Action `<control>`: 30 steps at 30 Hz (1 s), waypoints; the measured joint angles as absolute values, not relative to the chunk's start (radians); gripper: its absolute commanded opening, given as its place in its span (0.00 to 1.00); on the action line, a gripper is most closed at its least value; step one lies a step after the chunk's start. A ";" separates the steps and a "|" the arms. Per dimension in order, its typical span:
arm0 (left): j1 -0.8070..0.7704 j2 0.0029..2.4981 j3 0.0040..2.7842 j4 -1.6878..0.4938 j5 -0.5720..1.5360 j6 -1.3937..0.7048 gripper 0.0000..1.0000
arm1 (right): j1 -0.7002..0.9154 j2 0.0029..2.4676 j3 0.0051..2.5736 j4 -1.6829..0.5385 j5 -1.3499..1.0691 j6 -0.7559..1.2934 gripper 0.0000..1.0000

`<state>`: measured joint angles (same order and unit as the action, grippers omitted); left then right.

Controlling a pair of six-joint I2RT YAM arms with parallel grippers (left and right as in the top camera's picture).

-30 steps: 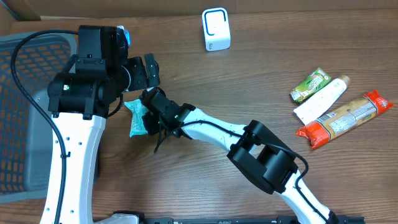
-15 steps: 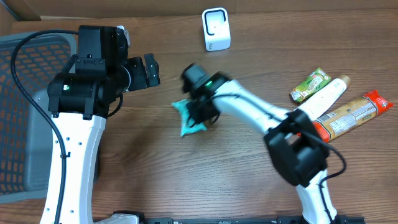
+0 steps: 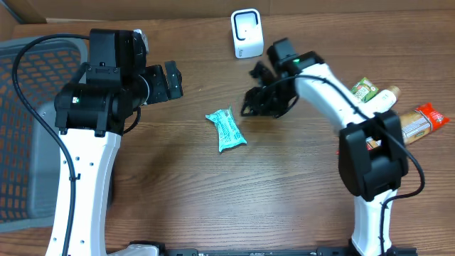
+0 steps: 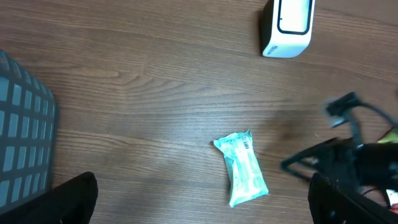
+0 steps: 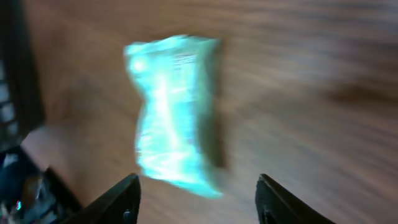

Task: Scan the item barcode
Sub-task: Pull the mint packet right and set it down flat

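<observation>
The item, a teal foil packet (image 3: pixel 227 129), lies flat on the wooden table with nothing holding it. My right gripper (image 3: pixel 257 107) hangs open just up and right of it, below the white barcode scanner (image 3: pixel 247 33). In the right wrist view the packet (image 5: pixel 171 109) is blurred and sits ahead of the open gripper (image 5: pixel 198 193), clear of both fingertips (image 5: pixel 127 199). My left gripper (image 3: pixel 170 82) stands wide open to the packet's upper left. The left wrist view shows the packet (image 4: pixel 242 168), the scanner (image 4: pixel 288 26) and the open left gripper (image 4: pixel 202 205).
A grey mesh basket (image 3: pixel 28 128) fills the left edge. At the right lie a green bar (image 3: pixel 353 97), a white tube (image 3: pixel 366 114) and an orange packet (image 3: pixel 398 135). The right arm's blurred wrist (image 4: pixel 339 158) shows in the left wrist view.
The right arm swept right from beside the left arm with the teal packet, opened and let it go. The packet now lies mid-table. The left arm has not moved.
</observation>
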<state>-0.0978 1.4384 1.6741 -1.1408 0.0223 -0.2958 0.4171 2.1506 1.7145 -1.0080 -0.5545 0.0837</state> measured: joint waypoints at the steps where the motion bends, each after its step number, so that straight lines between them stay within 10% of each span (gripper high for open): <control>1: -0.098 1.438 1.674 -1.141 0.022 -0.296 0.99 | 0.446 2.151 1.715 -0.997 -0.568 0.085 0.63; 11: -0.098 1.438 1.674 -1.141 0.022 -0.296 0.99 | 0.699 2.151 1.691 -0.891 -0.537 0.210 0.66; 30: -0.098 1.438 1.674 -1.141 0.022 -0.296 1.00 | 0.646 2.150 1.615 -0.990 -0.269 0.340 0.66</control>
<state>-0.0978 1.4384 1.6741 -1.1408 0.0223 -0.2958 0.6460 2.1502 1.6150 -0.9897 -0.2687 0.3405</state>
